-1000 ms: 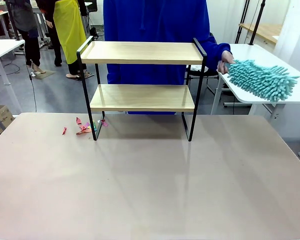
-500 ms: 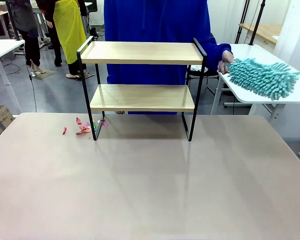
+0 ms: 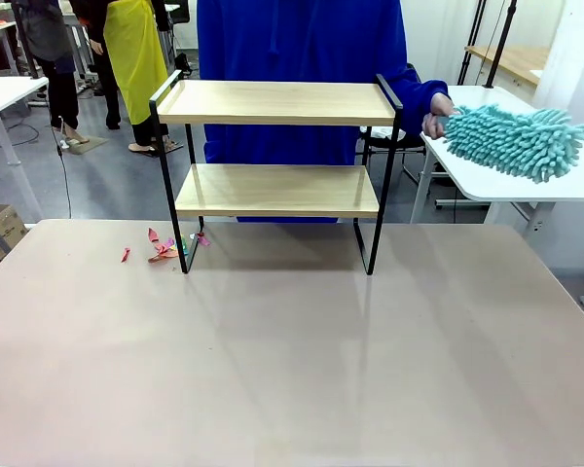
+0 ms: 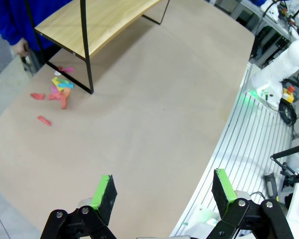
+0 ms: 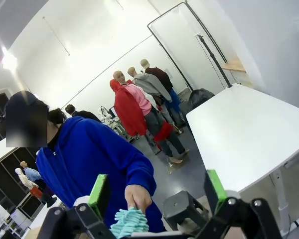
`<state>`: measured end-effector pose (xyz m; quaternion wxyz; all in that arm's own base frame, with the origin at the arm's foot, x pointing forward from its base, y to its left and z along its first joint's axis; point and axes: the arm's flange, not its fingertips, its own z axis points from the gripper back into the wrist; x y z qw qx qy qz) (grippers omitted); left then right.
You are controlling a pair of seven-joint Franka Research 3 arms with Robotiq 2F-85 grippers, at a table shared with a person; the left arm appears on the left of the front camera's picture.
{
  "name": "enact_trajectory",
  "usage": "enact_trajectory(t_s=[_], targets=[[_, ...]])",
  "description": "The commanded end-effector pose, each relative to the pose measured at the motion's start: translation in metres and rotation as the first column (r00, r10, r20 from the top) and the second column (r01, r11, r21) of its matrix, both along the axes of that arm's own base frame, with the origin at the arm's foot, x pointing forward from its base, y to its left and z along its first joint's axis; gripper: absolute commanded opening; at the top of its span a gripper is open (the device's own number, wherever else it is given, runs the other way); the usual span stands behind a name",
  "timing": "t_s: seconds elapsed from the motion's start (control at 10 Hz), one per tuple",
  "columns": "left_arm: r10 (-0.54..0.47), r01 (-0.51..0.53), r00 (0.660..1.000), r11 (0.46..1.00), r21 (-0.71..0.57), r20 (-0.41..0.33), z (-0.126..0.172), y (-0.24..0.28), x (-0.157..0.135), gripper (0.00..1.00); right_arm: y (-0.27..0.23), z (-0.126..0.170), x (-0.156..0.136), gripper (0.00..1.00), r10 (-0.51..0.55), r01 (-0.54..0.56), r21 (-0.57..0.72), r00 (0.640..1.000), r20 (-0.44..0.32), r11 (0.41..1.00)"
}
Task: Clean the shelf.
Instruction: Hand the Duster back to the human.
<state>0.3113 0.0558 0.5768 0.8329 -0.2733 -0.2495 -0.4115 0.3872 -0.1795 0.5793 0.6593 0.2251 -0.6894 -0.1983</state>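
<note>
Left gripper [image 4: 162,191] and right gripper [image 5: 154,191] gape empty; person's hand [image 3: 436,115] has lifted the teal duster [image 3: 514,142] slightly at upper right; shelf [image 3: 277,161] stands upper centre on the tan table [image 3: 292,370], paper scraps [image 3: 161,249] beside its left leg.

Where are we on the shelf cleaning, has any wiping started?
Not yet, by the look of it. The person's hand holds a teal duster off to the side, clear of the shelf. Both boards look bare. Coloured scraps lie on the table by its leg. Both grippers, left and right, are open and empty.
</note>
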Motion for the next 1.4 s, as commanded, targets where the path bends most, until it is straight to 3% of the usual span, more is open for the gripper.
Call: enact_trajectory(t_s=[0.0, 1.3], targets=[[0.001, -0.001, 1.000, 1.000, -0.018, -0.001, 0.0026, -0.0016, 0.0003, 1.00, 0.0005, -0.0005, -0.0009, 1.00, -0.005, 0.005, -0.009, 1.000, 0.008, 1.000], [0.001, -0.001, 1.000, 1.000, -0.018, -0.001, 0.0026, -0.0016, 0.0003, 1.00, 0.0005, -0.0005, -0.0009, 1.00, -0.005, 0.005, -0.009, 1.000, 0.008, 1.000]])
